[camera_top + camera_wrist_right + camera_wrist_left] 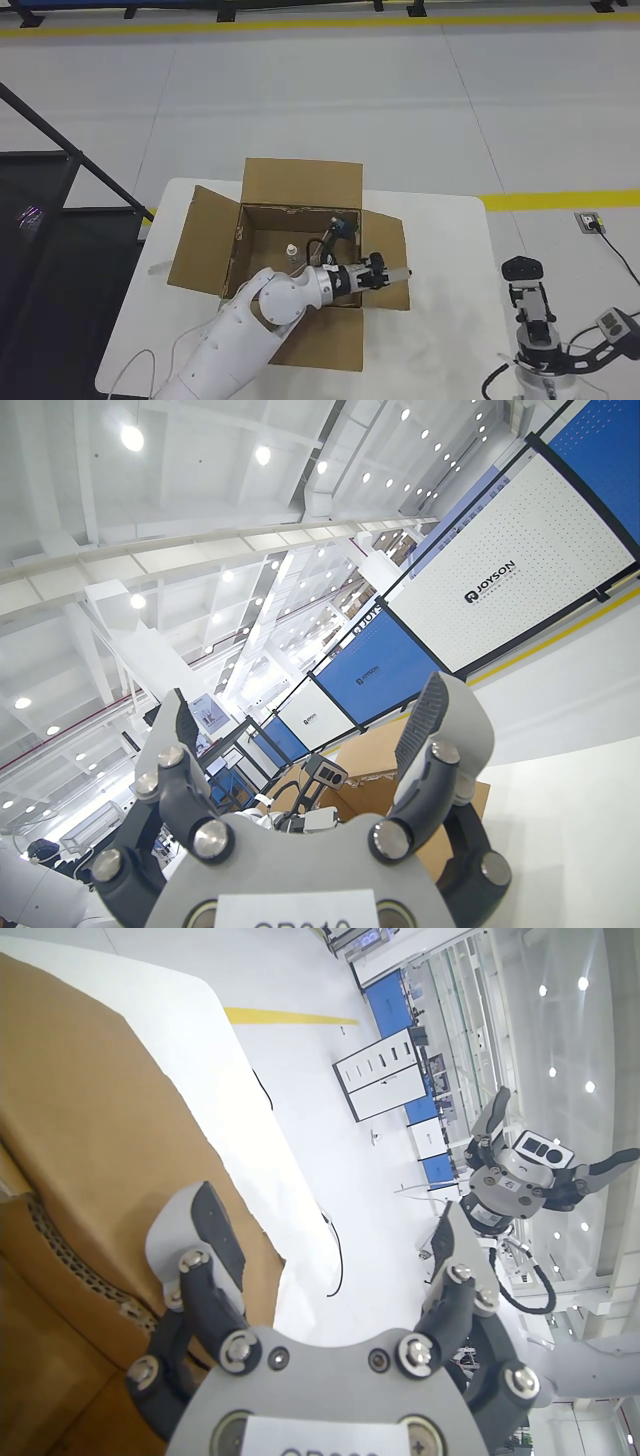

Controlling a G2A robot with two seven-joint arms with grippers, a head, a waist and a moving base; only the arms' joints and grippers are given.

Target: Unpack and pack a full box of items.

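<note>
Under the left gripper [325,1198], the right flap [388,245] of the box [300,215]. One finger above the cardboard, the other out past the flap's edge above the table [445,310]. Spread wide, pinching nothing. Judged to be crossing between box mouth and table with no load. Cannot tell whether bound inward or outward.

Back beside its forearm, down inside the box, a small white bottle [291,250], seemingly upright on the floor near the far wall. Probably next for lifting out, if unpacking is the step in hand. Remaining floor too dim for a sure count.

Well ahead of those fingertips, out beyond the table's edge, the right gripper [305,687]. Raised, fingers aimed toward the ceiling, likewise spread and empty. Probably held off there to keep the box mouth free for the other arm.

Around the mouth, flaps all folded outward, likely to leave the way in unblocked and to stop cardboard snagging a descending finger.

Count: one box, four flaps, one bottle made out, two grippers, one table.
</note>
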